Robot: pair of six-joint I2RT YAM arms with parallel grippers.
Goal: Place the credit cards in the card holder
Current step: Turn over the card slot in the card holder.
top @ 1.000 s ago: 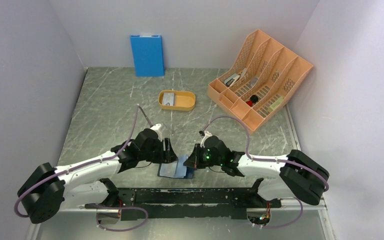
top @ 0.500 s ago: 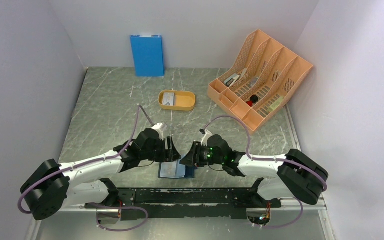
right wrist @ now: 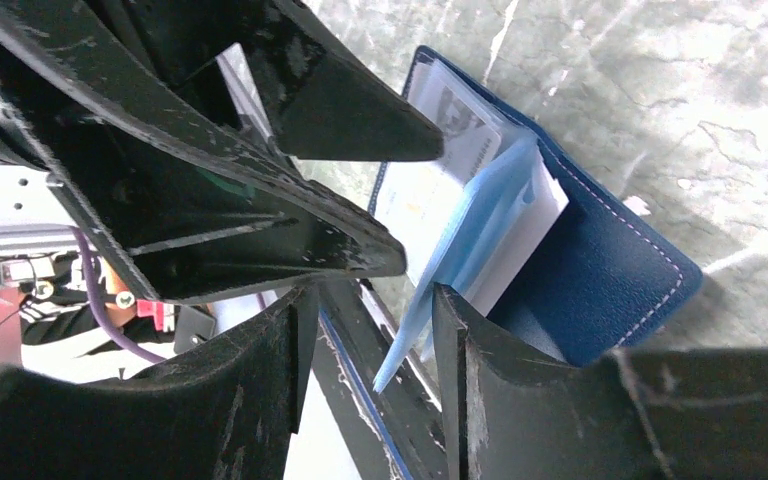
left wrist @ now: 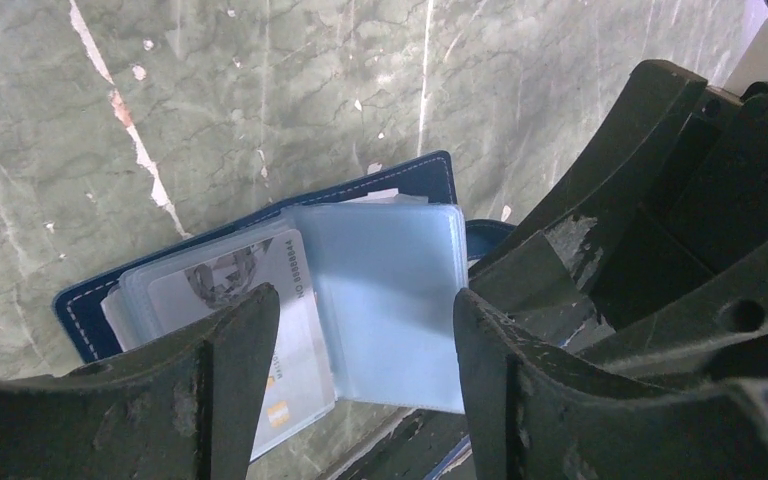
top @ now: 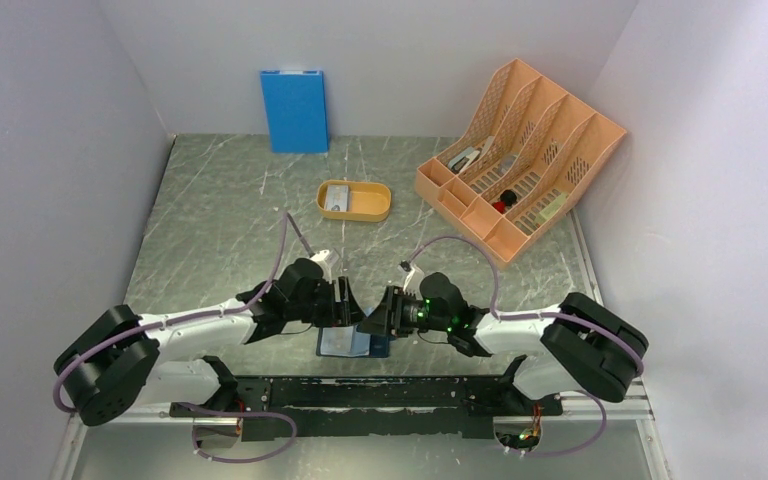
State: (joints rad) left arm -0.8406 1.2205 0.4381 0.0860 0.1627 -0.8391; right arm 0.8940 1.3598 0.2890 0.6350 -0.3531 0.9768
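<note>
While both arms crowd the near edge of the table, I take stock from left to right

Far left at the back, blue panel (top: 294, 110) leans on the wall, no part in this job

Left gripper (left wrist: 364, 335): jaws apart, nothing clamped. It hovers low over the open card holder (left wrist: 400, 178), one finger to either side of the clear pocket leaves (left wrist: 390, 270). I cannot tell from the wrist view whether the fingertips touch the plastic

Card holder lies open on the table just in front of the arm bases, between the two grippers, navy cover down. One credit card (left wrist: 260, 285) sits inside a clear pocket on its left half, pale print and a chip showing through. Whether more cards lie under it I cannot make out; the leaves overlap

Behind, well apart from the holder, orange tray (top: 381, 211) holds a grey card (top: 337, 198). Possibly more than one stacked there, too small to count

Right gripper (right wrist: 372, 310): jaws apart. The loose edge of a clear leaf passes through the gap, nearer one finger, not pinched as far as I see

Far right, orange file rack (top: 535, 130) with odd items, untouched

Progress, my judgement: partly done. At least one card is pocketed, at least one waits in the tray. Left to do: fetch it, open a free pocket, slide it in
</note>
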